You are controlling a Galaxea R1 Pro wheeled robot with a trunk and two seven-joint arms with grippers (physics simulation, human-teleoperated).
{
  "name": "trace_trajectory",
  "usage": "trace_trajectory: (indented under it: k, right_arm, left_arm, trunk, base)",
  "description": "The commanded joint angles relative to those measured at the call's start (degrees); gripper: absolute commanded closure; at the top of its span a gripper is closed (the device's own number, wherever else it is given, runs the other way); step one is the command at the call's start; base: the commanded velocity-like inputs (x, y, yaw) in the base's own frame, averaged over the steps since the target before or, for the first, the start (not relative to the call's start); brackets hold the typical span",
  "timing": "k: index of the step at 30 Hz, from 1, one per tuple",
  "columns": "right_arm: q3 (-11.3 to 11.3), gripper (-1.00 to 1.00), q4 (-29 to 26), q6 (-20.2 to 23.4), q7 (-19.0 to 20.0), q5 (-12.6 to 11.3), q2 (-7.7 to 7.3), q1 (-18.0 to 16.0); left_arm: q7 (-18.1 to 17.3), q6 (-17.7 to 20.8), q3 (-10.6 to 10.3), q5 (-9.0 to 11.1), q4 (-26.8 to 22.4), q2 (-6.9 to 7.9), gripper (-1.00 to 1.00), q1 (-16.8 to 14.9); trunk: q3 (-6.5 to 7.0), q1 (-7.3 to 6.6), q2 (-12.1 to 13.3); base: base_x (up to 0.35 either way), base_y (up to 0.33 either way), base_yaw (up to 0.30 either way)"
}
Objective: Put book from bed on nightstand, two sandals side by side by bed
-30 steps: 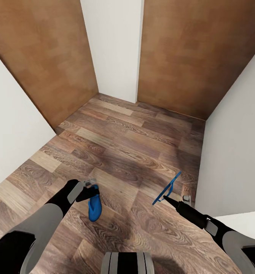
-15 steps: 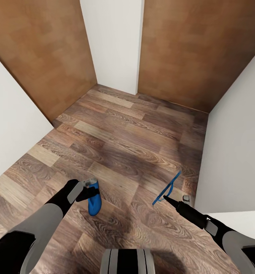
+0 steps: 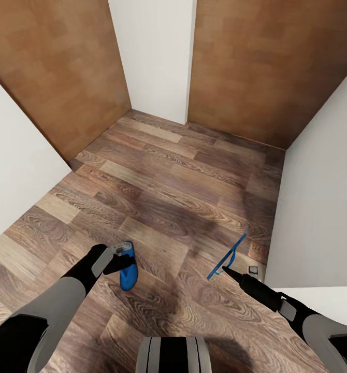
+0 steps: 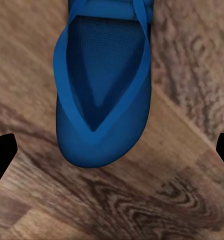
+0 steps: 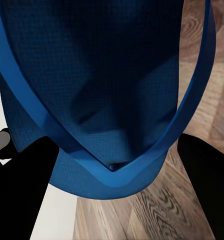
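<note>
Carrying one blue flip-flop in the right claw, the robot faces a narrow passage with no container visible anywhere. In the head view the left claw (image 3: 123,259) sits at the lower left of the frame, open above the left sandal (image 3: 128,270), which lies below it on the floor. The right claw (image 3: 226,269) at lower right is closed on the right sandal (image 3: 227,257), gripping it at its lower end.

Brown wood-plank floor (image 3: 173,191) fills the middle of the frame and narrows toward the top. White walls stand at the left edge (image 3: 13,166) and the right edge (image 3: 318,207), and a white wall panel (image 3: 155,57) rises at top centre between two brown wooden panels, one at upper left (image 3: 54,67) and one at upper right (image 3: 266,62).

The left sandal's long axis runs roughly up and down the frame, its rounded end toward the bottom edge and its strap side visible in the left wrist view (image 4: 104,90). The right sandal is seen nearly edge-on, a thin blue line slanting from lower left to upper right; the right wrist view shows its sole and V-shaped strap (image 5: 101,100) close up between the dark fingers (image 5: 21,190).
</note>
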Motion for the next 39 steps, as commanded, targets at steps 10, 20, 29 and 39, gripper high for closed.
trace_trajectory:
  k: [10,20,29,39]
  right_arm:
    - [0.48,1.0,0.0,0.57,0.19,-0.56,-0.01,-0.02]
    - [0.48,1.0,0.0,0.56,0.19,-0.57,-0.01,-0.02]
    - [0.48,1.0,0.0,0.56,0.19,-0.57,-0.01,-0.02]
    - [0.48,1.0,0.0,0.56,0.19,-0.56,-0.01,-0.02]
  left_arm:
    - [0.48,0.14,-0.39,0.47,-0.1,0.09,-1.0,-0.01]
    - [0.45,0.14,-0.41,0.47,-0.1,0.09,-1.0,-0.01]
    - [0.47,-0.07,-0.41,0.43,-0.1,0.09,-1.0,-0.01]
    - [0.46,-6.28,-0.68,0.54,0.25,0.04,-1.0,-0.01]
  trunk:
    - [-0.03,-0.01,-0.01]
    - [-0.03,-0.01,-0.01]
    - [-0.03,-0.01,-0.01]
    - [-0.03,-0.01,-0.01]
  base:
    - [0.0,0.0,0.0]
    - [0.0,0.0,0.0]
    - [0.0,0.0,0.0]
    - [0.0,0.0,0.0]
